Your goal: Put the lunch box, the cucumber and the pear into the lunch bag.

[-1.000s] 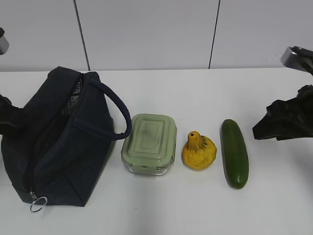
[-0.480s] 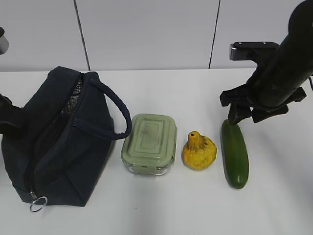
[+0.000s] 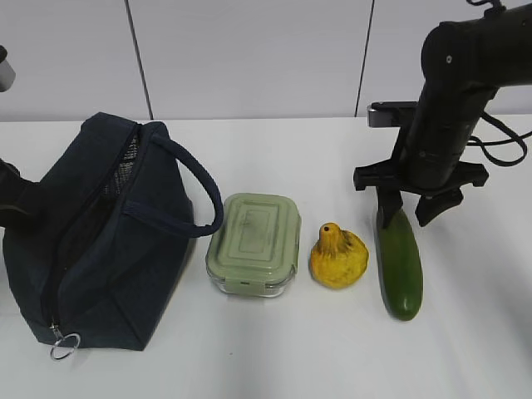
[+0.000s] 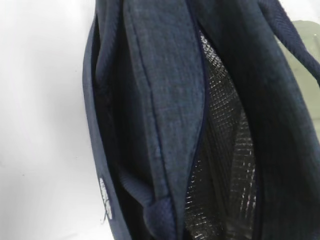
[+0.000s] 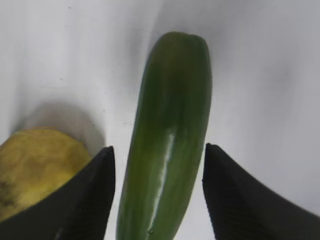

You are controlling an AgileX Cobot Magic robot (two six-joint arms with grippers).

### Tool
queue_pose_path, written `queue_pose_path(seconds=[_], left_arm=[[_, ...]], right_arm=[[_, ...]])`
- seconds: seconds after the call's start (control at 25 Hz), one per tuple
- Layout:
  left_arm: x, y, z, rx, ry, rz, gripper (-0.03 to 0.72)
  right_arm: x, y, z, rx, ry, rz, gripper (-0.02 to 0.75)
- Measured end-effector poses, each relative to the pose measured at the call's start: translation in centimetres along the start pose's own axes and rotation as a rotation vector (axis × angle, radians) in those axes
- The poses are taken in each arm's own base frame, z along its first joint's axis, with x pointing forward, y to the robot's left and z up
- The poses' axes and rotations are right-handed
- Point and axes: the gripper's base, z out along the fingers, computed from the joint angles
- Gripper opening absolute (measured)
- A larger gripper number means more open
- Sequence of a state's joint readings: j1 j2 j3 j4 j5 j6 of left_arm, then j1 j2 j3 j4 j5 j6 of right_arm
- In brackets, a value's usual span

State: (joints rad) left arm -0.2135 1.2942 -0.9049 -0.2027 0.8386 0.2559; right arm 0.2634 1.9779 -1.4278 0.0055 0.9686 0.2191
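The navy lunch bag (image 3: 108, 233) lies at the left, zip open, its silvery lining (image 4: 225, 165) showing in the left wrist view. The green-lidded lunch box (image 3: 254, 243), the yellow pear (image 3: 338, 256) and the dark green cucumber (image 3: 401, 266) lie in a row to its right. My right gripper (image 3: 408, 214) is open and points down over the cucumber's far end. In the right wrist view (image 5: 157, 150) one finger stands on each side of the cucumber (image 5: 172, 100) with gaps, the pear (image 5: 35, 165) just to the left. A dark part of my left arm (image 3: 12, 204) is at the bag's left; its fingers are hidden.
A white table (image 3: 274, 349) carries everything, with a grey panelled wall (image 3: 249, 58) behind. The bag's loop handle (image 3: 204, 187) arches towards the lunch box. A metal ring pull (image 3: 64, 346) lies at the bag's near corner.
My right arm has swung in from the right edge and come down over the cucumber's far end, fingers now straddling it. The left arm and all objects have not moved.
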Motion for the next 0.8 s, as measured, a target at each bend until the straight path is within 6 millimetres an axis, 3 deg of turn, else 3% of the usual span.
queue_pose_path(seconds=[0.28, 0.52, 0.8], left_arm=[[0.0, 0.0, 0.0, 0.001, -0.001, -0.002, -0.015], [0.0, 0.0, 0.0, 0.001, -0.005, -0.002, -0.015], [-0.1, 0.0, 0.0, 0.001, -0.008, -0.002, -0.015]], right_arm=[[0.1, -0.1, 2.6, 0.026, 0.074, 0.009, 0.504], [0.1, -0.1, 4.5, 0.032, 0.118, 0.014, 0.514], [-0.2, -0.1, 4.6, 0.038, 0.123, -0.003, 0.414]])
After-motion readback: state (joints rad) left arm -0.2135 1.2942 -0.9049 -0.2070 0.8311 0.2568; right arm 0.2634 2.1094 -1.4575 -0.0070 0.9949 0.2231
